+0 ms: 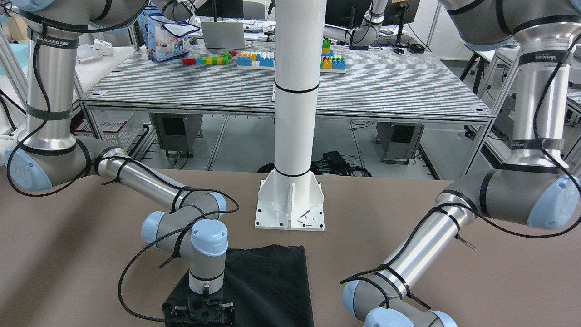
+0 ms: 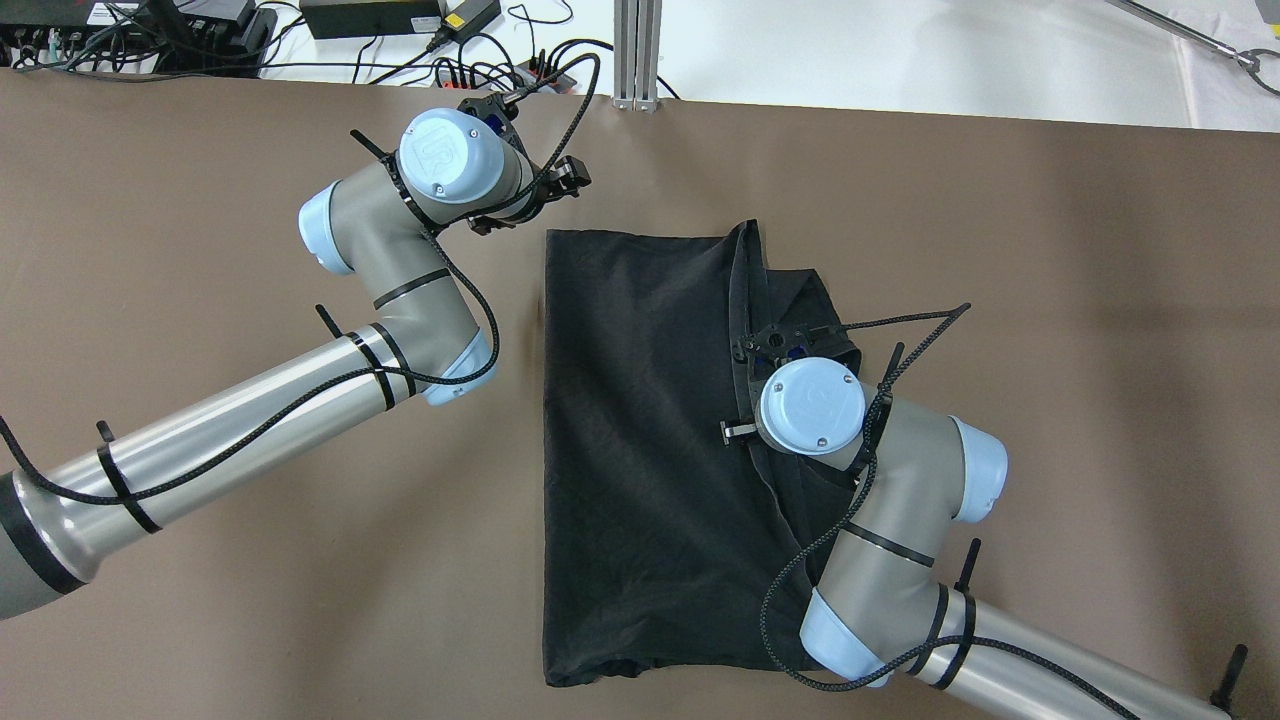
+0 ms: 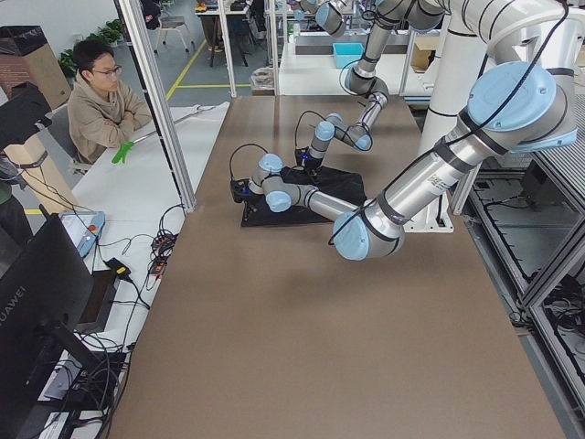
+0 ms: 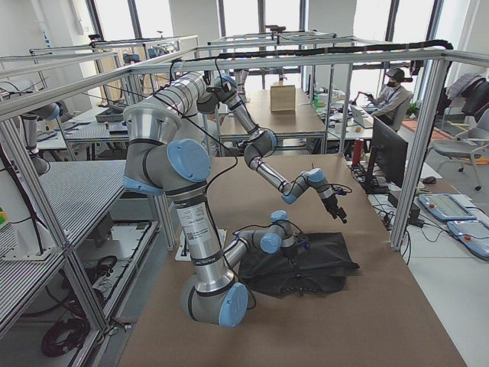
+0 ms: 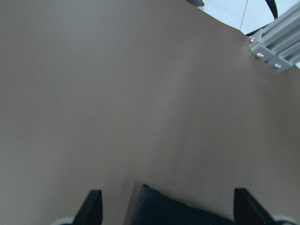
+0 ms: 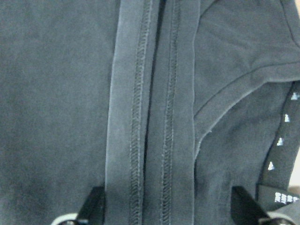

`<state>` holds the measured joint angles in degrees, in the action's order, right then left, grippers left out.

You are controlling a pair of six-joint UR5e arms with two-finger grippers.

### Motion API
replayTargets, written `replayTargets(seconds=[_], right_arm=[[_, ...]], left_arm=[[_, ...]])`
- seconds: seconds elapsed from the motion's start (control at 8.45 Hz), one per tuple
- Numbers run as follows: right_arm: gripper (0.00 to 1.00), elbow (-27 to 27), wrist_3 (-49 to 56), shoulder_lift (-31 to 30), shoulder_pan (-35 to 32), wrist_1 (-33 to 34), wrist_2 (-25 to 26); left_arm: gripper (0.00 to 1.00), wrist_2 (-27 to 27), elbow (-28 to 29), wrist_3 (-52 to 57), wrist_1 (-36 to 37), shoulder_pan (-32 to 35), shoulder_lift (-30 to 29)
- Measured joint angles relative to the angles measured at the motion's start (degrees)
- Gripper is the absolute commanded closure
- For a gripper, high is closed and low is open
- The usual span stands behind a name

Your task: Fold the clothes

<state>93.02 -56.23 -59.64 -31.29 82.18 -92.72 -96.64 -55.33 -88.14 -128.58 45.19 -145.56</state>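
A black garment (image 2: 640, 450) lies spread flat on the brown table (image 2: 200, 250), near the middle, in front of the base plate (image 1: 290, 204) of the white pole (image 1: 297, 91). Its right-hand portion is doubled over, and a stitched hem band (image 6: 150, 117) runs along the fold.

The right gripper (image 6: 166, 194) points straight down over this folded part. Its two fingers (image 6: 96, 199) stand wide apart on either side of the hem band, with nothing clamped between them; whether they touch the cloth cannot be told.

The left gripper (image 5: 167, 192) hangs above bare table just beside the garment's far left corner. Its fingers (image 5: 93, 204) are also spread wide and hold nothing – only the dark corner of the cloth shows below them, with an aluminium post (image 5: 276, 42) beyond.
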Motion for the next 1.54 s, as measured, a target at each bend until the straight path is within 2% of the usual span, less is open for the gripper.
replayTargets(seconds=[0.59,1.54], right_arm=[[0.05,0.34,1.9,-3.06,-0.29,-2.86,-0.46],[0.05,3.0,15.62,-10.81,-7.1,-5.99,-1.51]], left_arm=[[0.0,1.11,-0.44,-0.24,0.08,-0.97,-0.06],[0.0,1.05,-0.62,-0.23,1.27,-0.97,-0.52]])
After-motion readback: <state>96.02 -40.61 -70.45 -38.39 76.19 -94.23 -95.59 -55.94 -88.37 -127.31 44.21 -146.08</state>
